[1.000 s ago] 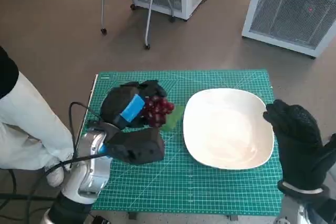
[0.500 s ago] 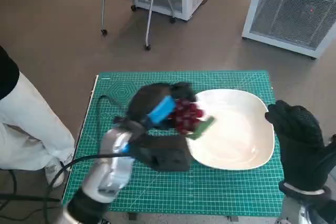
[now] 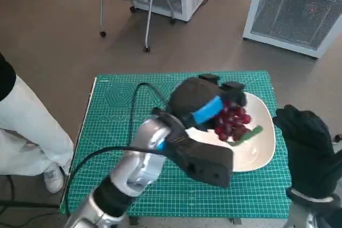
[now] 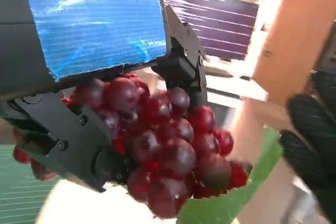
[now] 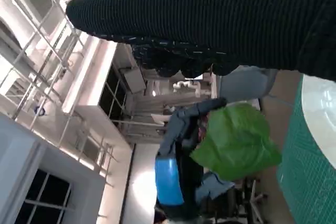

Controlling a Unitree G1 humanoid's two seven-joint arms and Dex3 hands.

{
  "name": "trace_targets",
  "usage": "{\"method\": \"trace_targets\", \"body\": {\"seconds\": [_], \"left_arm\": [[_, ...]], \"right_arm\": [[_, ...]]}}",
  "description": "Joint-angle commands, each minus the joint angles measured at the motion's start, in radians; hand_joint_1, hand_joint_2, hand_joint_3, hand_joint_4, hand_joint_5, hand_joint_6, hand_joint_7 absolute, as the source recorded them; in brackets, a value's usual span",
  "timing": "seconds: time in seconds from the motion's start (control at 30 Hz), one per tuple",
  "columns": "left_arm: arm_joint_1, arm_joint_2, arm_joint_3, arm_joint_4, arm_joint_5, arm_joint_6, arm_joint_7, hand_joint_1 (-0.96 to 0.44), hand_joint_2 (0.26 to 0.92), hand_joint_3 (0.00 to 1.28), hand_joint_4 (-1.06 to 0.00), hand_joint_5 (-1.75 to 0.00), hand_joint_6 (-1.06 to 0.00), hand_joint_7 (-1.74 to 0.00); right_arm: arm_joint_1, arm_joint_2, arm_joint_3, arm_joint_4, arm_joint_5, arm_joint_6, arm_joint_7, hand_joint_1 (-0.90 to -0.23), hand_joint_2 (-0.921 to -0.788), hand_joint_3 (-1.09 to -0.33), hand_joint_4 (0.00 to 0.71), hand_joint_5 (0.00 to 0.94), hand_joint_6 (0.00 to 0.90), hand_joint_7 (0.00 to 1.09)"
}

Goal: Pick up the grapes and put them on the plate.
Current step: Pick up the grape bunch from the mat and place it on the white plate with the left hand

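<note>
At table's left edge, person's white trouser leg point(image 3: 24, 126). On green mat point(image 3: 115, 113), left hand point(image 3: 200, 102) reaches across, fingers closed around red grapes point(image 3: 231, 122) with green leaf point(image 3: 247, 134), bunch held just above white plate point(image 3: 262, 148), over its middle. At right edge, right hand point(image 3: 307, 150) beside plate, gloved, holding nothing; whether fingers spread or curled, cannot tell.

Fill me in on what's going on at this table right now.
The robot's left hand holds a bunch of red grapes with a green leaf over the white plate on the green mat. The grapes are not yet released. The gloved right hand hangs beside the plate's edge, holding nothing.
</note>
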Motion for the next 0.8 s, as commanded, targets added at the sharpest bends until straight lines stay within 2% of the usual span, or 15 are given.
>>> {"method": "trace_targets", "body": {"seconds": [0.03, 0.23, 0.43, 0.8], "left_arm": [[-0.048, -0.028, -0.002, 0.040, -0.001, -0.020, 0.021, 0.01, 0.511, 0.88, -0.57, -1.58, -0.59, -1.30], [-0.067, -0.051, -0.011, 0.085, 0.009, -0.028, 0.027, 0.00, 0.634, 0.61, -0.67, -1.43, -0.64, -1.11], [-0.078, -0.066, -0.020, 0.128, 0.010, -0.039, 0.036, 0.00, 0.704, 0.49, -0.64, -1.44, -0.66, -1.04], [-0.086, -0.088, -0.024, 0.206, 0.003, -0.081, 0.072, 0.00, 0.658, 0.63, -0.53, -1.60, -0.64, -1.09]], "right_arm": [[0.025, 0.014, -0.005, -0.001, 0.008, 0.001, -0.013, -0.379, -0.921, -0.514, 0.507, 0.506, 0.279, 0.86], [0.030, 0.022, -0.009, -0.001, 0.017, -0.004, -0.011, -0.366, -0.921, -0.511, 0.510, 0.500, 0.283, 0.85], [0.031, 0.027, -0.013, 0.004, 0.018, -0.015, -0.011, -0.362, -0.921, -0.509, 0.516, 0.494, 0.287, 0.85], [0.026, 0.035, -0.016, 0.014, 0.021, -0.020, -0.011, -0.362, -0.921, -0.509, 0.525, 0.484, 0.291, 0.84]]}}
